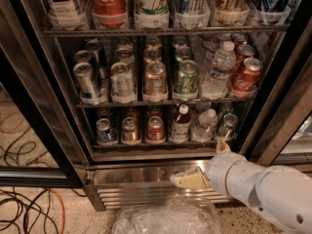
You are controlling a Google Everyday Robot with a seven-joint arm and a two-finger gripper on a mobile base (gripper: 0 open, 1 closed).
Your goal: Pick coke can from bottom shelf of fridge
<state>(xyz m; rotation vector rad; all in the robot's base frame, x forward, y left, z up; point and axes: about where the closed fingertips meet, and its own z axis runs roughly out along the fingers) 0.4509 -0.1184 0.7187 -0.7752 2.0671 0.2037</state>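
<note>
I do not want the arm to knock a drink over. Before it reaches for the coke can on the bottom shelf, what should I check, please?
1. Coke can in view, upright on the bottom shelf: ok.
2. Fridge open in front of the can: ok.
3. Gripper level with the can: not ok; it is lower, in front of the steel base, to the right of the can.
4. Gripper ready to grasp: ok; it is open.
5. Room beside the can: cannot tell; brown can and red-capped bottle stand close.
</note>
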